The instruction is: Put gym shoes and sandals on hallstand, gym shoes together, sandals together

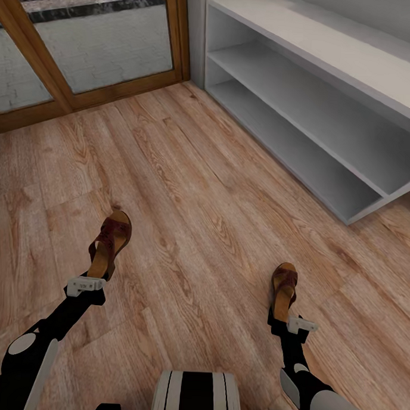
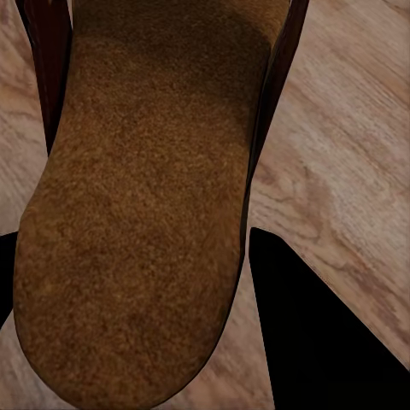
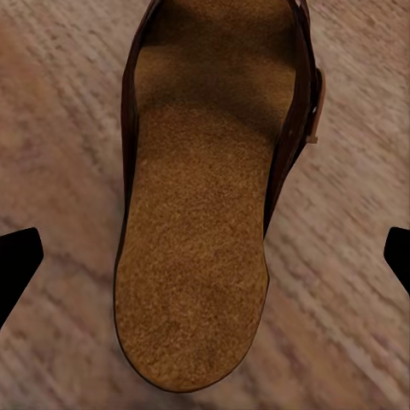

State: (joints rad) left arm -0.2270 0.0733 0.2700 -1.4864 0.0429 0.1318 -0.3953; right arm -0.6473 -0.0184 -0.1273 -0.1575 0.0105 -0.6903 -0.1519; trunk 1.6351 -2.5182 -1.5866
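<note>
Two dark brown sandals with tan footbeds are in view, the right one on the corridor floor (image 1: 217, 187). My left gripper (image 1: 89, 281) holds the left sandal (image 1: 111, 244) by the heel, off the floor; in the left wrist view its footbed (image 2: 145, 196) lies between the black fingers (image 2: 325, 342). My right gripper (image 1: 292, 321) stands open just behind the heel of the right sandal (image 1: 284, 287). That sandal (image 3: 205, 231) sits centred between widely spread fingertips (image 3: 17, 265), not touching them. The hallstand (image 1: 330, 73) stands at the right. The gym shoes are out of view.
The white-grey hallstand has a flat top and two bare lower tiers (image 1: 303, 143), with its end panel near a wood-framed glass door (image 1: 87, 45) at the back left. Open wood-plank floor lies between the sandals and the rack.
</note>
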